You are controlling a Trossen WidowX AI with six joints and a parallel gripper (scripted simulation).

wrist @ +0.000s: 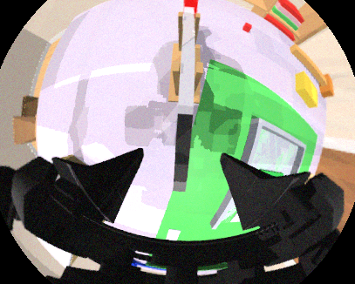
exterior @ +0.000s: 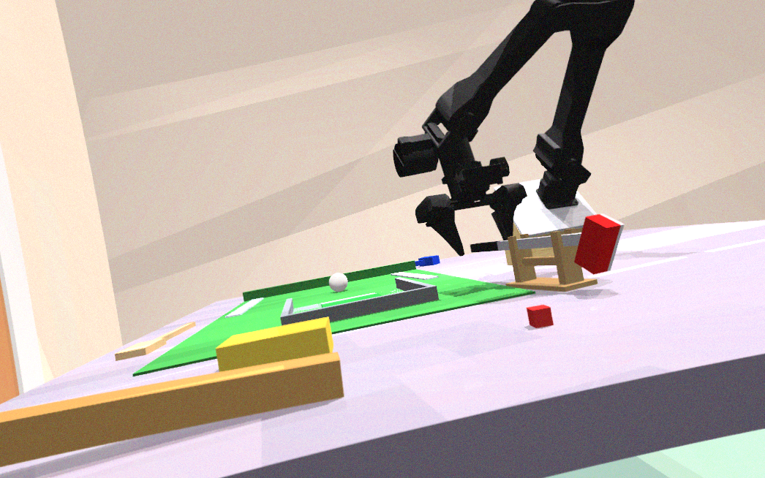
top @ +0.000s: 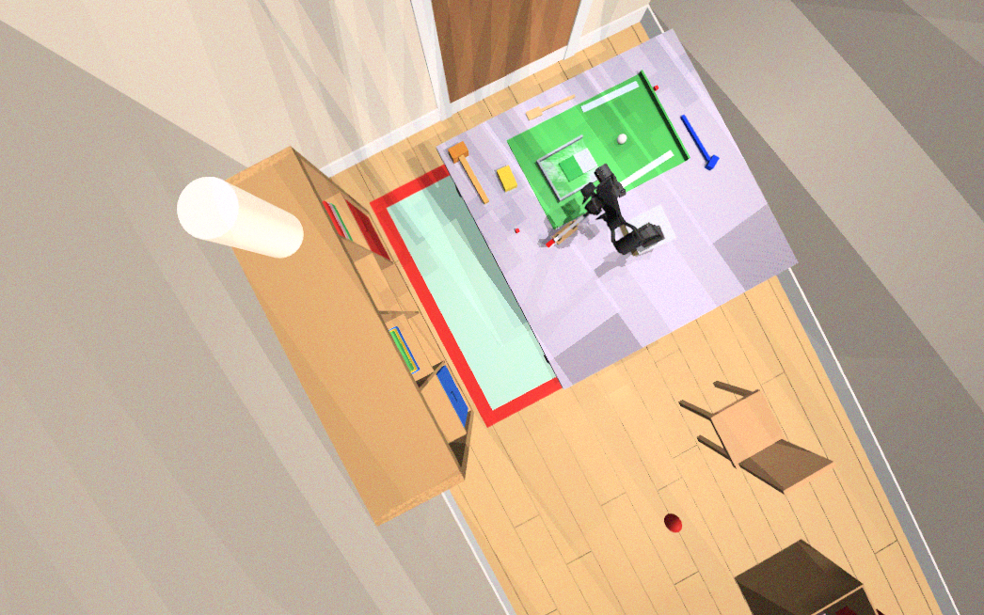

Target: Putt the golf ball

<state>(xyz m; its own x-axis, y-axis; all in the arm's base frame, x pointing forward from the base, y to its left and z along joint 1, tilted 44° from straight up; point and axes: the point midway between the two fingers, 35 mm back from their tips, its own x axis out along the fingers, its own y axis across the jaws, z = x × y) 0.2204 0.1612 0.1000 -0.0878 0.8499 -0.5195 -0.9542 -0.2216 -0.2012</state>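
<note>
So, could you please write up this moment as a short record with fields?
end effector: open, holding nothing, fingers astride the putter's black grip end, just above it
red putter: lying across the wooden stand, red head tilted off one end
golf ball: on the green mat, apart from the putter
raised green: grey-framed, no ball on it
task stage: putter not yet grasped
</note>
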